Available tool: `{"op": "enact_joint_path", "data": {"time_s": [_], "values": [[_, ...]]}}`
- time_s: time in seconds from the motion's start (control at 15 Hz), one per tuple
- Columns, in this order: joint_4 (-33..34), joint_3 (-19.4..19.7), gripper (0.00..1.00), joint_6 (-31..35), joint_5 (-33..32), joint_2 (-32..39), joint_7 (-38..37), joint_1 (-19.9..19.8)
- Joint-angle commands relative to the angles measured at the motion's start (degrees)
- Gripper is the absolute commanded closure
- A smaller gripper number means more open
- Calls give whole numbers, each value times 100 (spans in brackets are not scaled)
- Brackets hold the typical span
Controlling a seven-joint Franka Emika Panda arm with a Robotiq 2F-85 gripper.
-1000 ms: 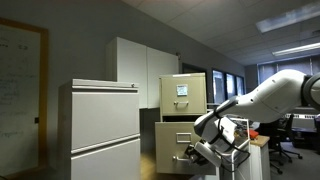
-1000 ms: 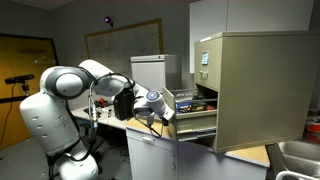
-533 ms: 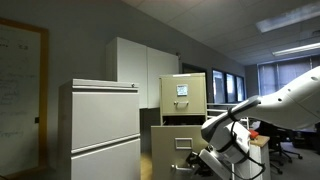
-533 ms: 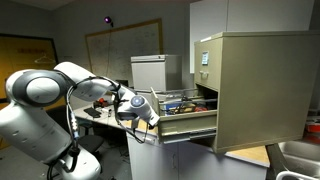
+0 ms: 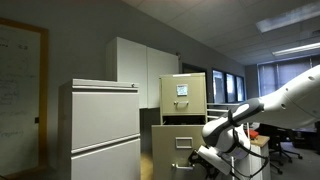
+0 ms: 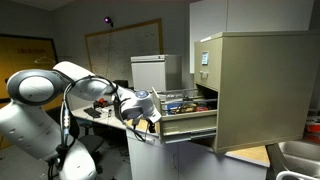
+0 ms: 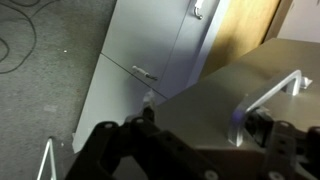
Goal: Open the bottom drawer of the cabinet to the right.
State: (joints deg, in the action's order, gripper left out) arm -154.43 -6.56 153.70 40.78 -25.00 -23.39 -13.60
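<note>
The tan cabinet (image 5: 194, 108) (image 6: 255, 90) carries a white-blue label on its upper drawer. Its bottom drawer (image 5: 170, 144) (image 6: 188, 121) stands pulled out, with things inside showing in an exterior view. My gripper (image 5: 200, 157) (image 6: 143, 108) (image 7: 195, 135) sits right at the drawer front (image 7: 200, 105), open. Its dark fingers (image 7: 112, 140) stand wide apart with nothing clamped between them. The drawer's small metal handle (image 7: 272, 92) lies close to the right-hand finger; whether they touch I cannot tell.
A wider pale grey two-drawer cabinet (image 5: 100, 130) (image 7: 150, 50) stands beside the tan one. Tall white cupboards (image 5: 140, 68) are behind. Grey carpet (image 7: 40, 90) with a cable lies below. The robot's white arm (image 6: 45, 100) is in front of a cluttered desk (image 6: 100, 112).
The drawer slid further out of the cabinet as my gripper pulled back. Since then the jaws have opened and let go of the handle.
</note>
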Motion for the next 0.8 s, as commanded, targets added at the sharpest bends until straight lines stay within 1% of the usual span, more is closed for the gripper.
{"op": "enact_joint_path", "data": {"time_s": [0.0,0.13,0.2,0.33,0.4,0.47,0.73], "values": [[1017,-988,0,-1408,-1623,136,-1083,-1175],[1490,-1014,0,-2020,-2523,81,-1601,-1315],[1761,-603,0,-2335,-3102,156,-1850,-884],[2499,-454,0,-3229,-3663,272,-1707,-605],[2821,-352,0,-3582,-3837,354,-1535,-420],[3136,-210,0,-3924,-3853,469,-1298,-196],[3963,197,0,-4829,-3616,932,-426,437]]}}
